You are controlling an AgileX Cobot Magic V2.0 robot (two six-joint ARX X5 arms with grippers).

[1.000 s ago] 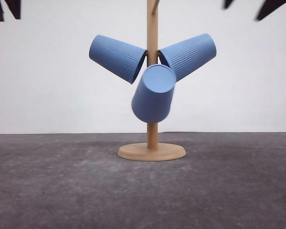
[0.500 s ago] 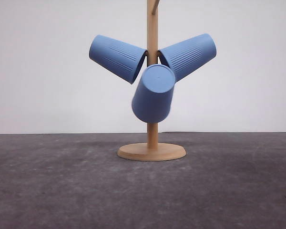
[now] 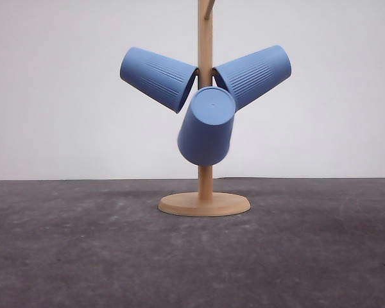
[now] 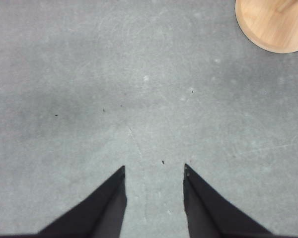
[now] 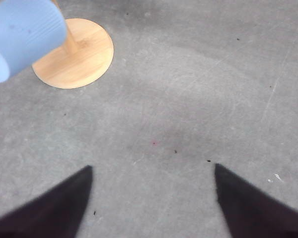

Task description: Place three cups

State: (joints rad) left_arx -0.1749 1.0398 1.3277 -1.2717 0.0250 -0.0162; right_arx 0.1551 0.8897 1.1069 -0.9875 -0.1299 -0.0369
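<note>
Three light-blue ribbed cups hang upside down on a wooden stand (image 3: 205, 204) in the front view: one cup (image 3: 158, 77) tilts out to the left, one cup (image 3: 253, 74) to the right, and one cup (image 3: 207, 127) points toward the camera. My left gripper (image 4: 154, 168) is open over bare grey table, with the stand's round base (image 4: 273, 25) off to one side. My right gripper (image 5: 151, 168) is open wide above the table; a cup (image 5: 22, 34) and the stand's base (image 5: 77, 57) lie beyond it. Neither gripper holds anything.
The stand rises from a dark grey tabletop (image 3: 83, 256) in front of a plain white wall (image 3: 58, 128). A bare peg (image 3: 208, 8) sticks out near the top of the pole.
A second ago dark gripper tips showed at the top corners of the front view; they have left the picture. The front cup has shifted very slightly.
</note>
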